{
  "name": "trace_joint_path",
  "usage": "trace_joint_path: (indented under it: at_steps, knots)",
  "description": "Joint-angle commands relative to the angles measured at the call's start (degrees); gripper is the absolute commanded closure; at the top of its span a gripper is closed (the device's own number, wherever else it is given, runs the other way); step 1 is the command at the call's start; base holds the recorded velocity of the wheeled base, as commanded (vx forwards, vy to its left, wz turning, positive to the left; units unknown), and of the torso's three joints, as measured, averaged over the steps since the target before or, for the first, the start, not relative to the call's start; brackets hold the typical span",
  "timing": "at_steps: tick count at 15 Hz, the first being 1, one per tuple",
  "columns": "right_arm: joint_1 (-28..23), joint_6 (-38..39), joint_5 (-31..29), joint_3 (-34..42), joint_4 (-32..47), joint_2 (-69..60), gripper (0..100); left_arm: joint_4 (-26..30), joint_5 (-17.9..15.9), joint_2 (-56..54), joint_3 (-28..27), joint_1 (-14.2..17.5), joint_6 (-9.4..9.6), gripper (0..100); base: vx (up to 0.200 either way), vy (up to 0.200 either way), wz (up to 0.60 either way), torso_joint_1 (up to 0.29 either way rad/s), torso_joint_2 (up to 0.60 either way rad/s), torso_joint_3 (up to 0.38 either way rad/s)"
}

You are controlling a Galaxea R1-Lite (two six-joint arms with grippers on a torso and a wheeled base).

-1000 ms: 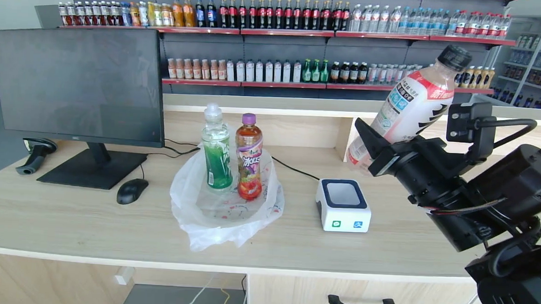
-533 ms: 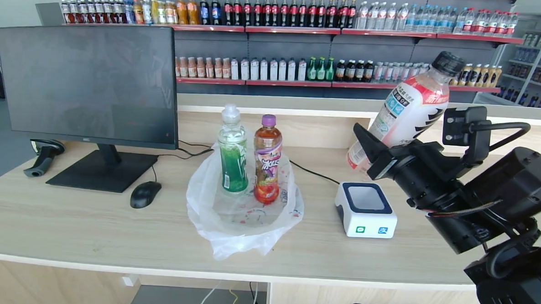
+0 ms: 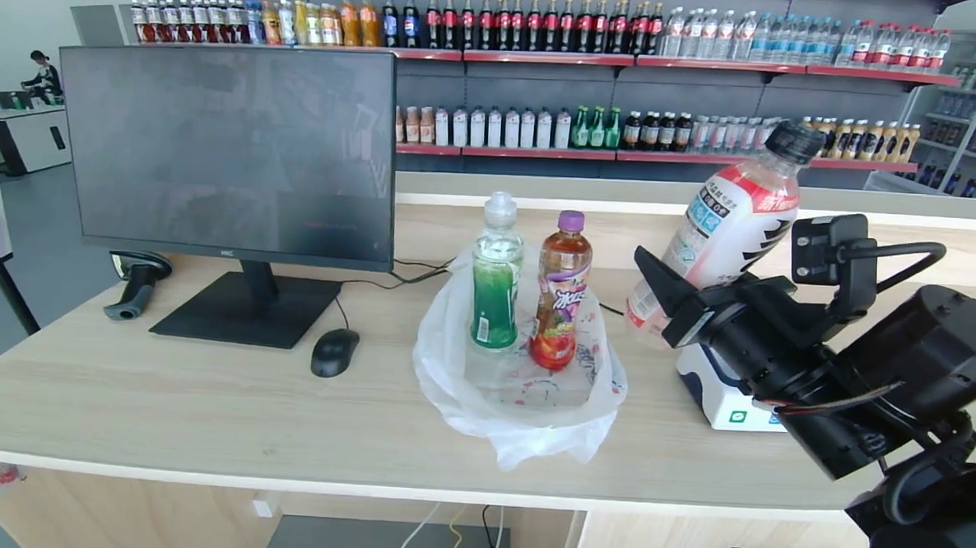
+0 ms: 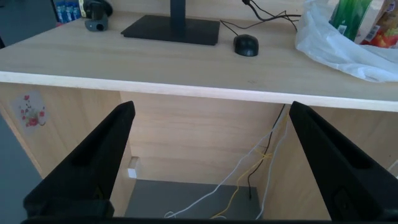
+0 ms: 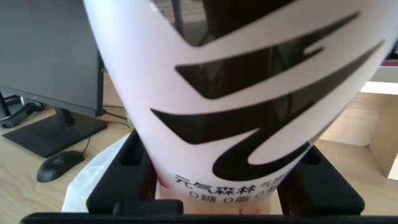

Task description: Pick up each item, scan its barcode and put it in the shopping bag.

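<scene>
Store shelves [image 3: 547,58] lined with drink bottles fill the back wall. In front of them runs a pale wooden desk [image 3: 161,400].

On its left part stand a dark monitor [image 3: 230,151], a black mouse [image 3: 335,352] and a handheld scanner [image 3: 133,283] resting in its cradle. Near the middle, a white shopping bag [image 3: 523,407] lies open and slumped on the desk. A green bottle [image 3: 495,295] and a red drink bottle [image 3: 559,310] with a purple cap stand upright in it, side by side.

The right end effector [image 3: 685,278] is clamped around the lower body of a white-and-pink bottle [image 3: 729,219] with a black cap. It holds the bottle clear of the desk, just to the right of the bag. The bottle tilts, with its cap up and leaning to the right and its base lowest.

A white barcode scanner box [image 3: 725,400] sits on the desk beneath, partly hidden by this end effector.

The left end effector [image 4: 211,112] hangs low in front of the desk's edge, its fingers spread wide with nothing between them.
</scene>
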Motion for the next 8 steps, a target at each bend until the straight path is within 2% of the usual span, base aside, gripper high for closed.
trace_joint_path:
  at_steps: [1, 4, 7, 8]
  knots:
    - [-0.1, 0.0, -0.1, 0.7, -0.1, -0.4, 100, 0.0, 0.0, 0.0, 0.0, 0.0, 0.00, 0, 0.000, 0.000, 0.00, 0.000, 0.00, 0.000]
    - [2.2, 0.1, -0.1, 0.4, -0.1, 0.1, 100, -0.1, 0.0, 0.0, 0.0, 0.0, -0.18, 0, 0.000, 0.000, 0.00, 0.000, 0.00, 0.000]
    - [4.1, 0.1, -0.1, 0.5, -0.1, 0.1, 100, -0.2, 0.0, 0.0, 0.0, 0.0, 0.08, 0, 0.000, 0.000, 0.60, 0.004, 0.00, 0.004]
    - [4.1, 0.1, -0.1, 1.1, -0.1, -0.3, 100, -0.2, 0.0, 0.0, 0.0, 0.0, 0.08, 0, 0.000, 0.000, 0.00, 0.000, 0.00, 0.000]
